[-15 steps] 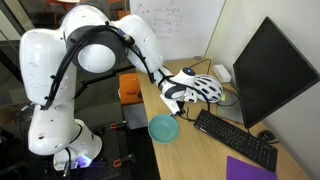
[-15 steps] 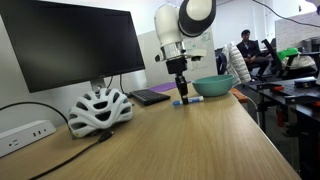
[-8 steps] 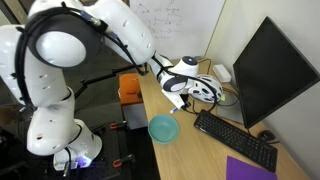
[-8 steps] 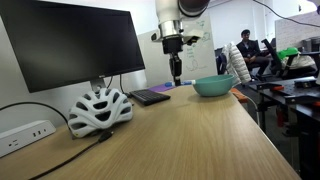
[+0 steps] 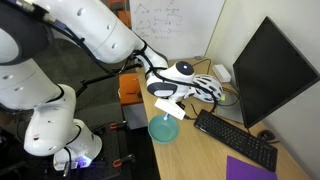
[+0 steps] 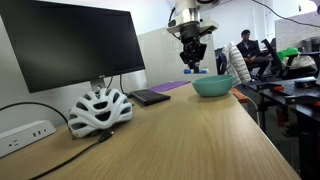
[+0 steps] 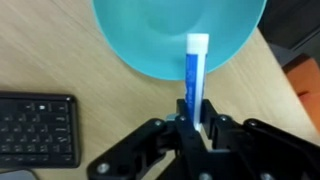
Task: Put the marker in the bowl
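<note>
My gripper (image 7: pixel 192 122) is shut on a blue and white marker (image 7: pixel 194 70) and holds it in the air over the near rim of the teal bowl (image 7: pixel 140 40). In an exterior view the gripper (image 5: pixel 168 108) hangs just above the bowl (image 5: pixel 164 129), which sits near the desk's edge. In an exterior view the gripper (image 6: pixel 192 57) holds the marker (image 6: pixel 192 68) level above the bowl (image 6: pixel 212 86). Both ends of the marker stick out from between the fingers.
A white and black bicycle helmet (image 5: pixel 205 88) (image 6: pixel 98 108) lies on the wooden desk by a monitor (image 5: pixel 270 75). A black keyboard (image 5: pixel 235 138) (image 7: pixel 35 128) lies beside the bowl. A purple pad (image 5: pixel 250 169) is at the desk's front. Cables run near the helmet.
The gripper has lifted the marker off the desk and carried it from beside the bowl to above it.
</note>
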`<move>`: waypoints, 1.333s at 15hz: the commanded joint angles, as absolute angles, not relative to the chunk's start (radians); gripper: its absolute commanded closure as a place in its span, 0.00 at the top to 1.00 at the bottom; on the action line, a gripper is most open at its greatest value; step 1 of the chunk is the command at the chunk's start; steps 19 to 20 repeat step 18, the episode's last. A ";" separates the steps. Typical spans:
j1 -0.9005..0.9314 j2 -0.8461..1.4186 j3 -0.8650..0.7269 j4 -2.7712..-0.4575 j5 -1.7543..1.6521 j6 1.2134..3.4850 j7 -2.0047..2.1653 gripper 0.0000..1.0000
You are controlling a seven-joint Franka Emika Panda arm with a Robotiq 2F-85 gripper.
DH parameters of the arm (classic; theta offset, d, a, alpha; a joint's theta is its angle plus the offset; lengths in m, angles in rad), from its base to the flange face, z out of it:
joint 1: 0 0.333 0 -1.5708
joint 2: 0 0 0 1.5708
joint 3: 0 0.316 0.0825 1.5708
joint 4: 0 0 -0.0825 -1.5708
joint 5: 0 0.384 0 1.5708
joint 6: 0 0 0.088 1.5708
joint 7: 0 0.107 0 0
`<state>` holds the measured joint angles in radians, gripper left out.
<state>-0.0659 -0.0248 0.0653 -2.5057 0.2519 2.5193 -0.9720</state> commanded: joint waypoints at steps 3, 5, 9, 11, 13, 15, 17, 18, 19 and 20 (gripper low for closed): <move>-0.034 -0.150 -0.025 -2.612 0.242 2.347 -1.317 0.05; -0.037 -0.171 -0.044 -2.625 0.149 2.305 -1.372 0.05; -0.037 -0.181 -0.049 -2.639 -0.016 2.345 -1.321 0.44; -0.017 -0.187 -0.054 -2.652 0.045 2.405 -1.324 0.52; 0.003 -0.189 -0.049 -2.661 0.062 2.465 -1.320 0.67; 0.028 -0.193 -0.050 -2.658 0.100 2.458 -1.323 0.83; 0.036 -0.203 -0.043 -2.655 0.090 2.433 -1.279 0.98; 0.032 -0.205 -0.037 -2.656 0.069 2.439 -1.215 1.00; 0.032 -0.205 -0.037 -2.656 0.069 2.439 -1.215 1.00; 0.032 -0.205 -0.037 -2.656 0.069 2.439 -1.215 1.00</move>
